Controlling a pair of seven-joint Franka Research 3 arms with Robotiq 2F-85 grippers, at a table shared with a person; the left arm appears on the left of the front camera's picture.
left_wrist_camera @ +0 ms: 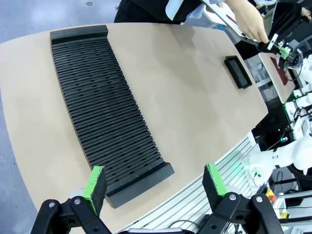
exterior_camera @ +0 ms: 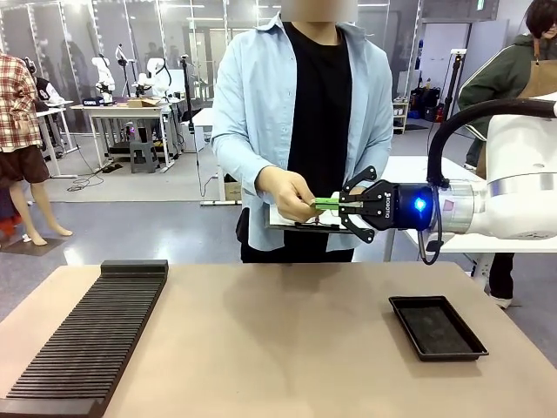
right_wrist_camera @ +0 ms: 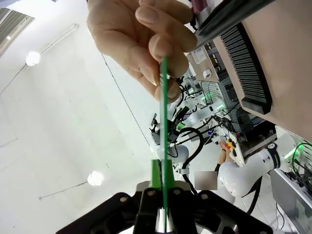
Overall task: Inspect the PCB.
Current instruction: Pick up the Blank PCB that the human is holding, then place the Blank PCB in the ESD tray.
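right gripper (exterior_camera: 342, 205) clamps the pcb (exterior_camera: 325, 204) in the air past the table (exterior_camera: 287, 340) (a hand (exterior_camera: 287, 193) pinches its other end); we should hold steady, no tugging; left gripper (left_wrist_camera: 154, 171) hangs open.

A smooth, light tan tabletop (exterior_camera: 278, 348). On its left side lies a long black ribbed plastic rack (exterior_camera: 91, 340) with many narrow crosswise slots. It runs from the near edge toward the far edge, with a raised lip at its far end. On the right side, well apart from the rack, lies a shallow black rectangular tray (exterior_camera: 435, 328), set at a slight angle.
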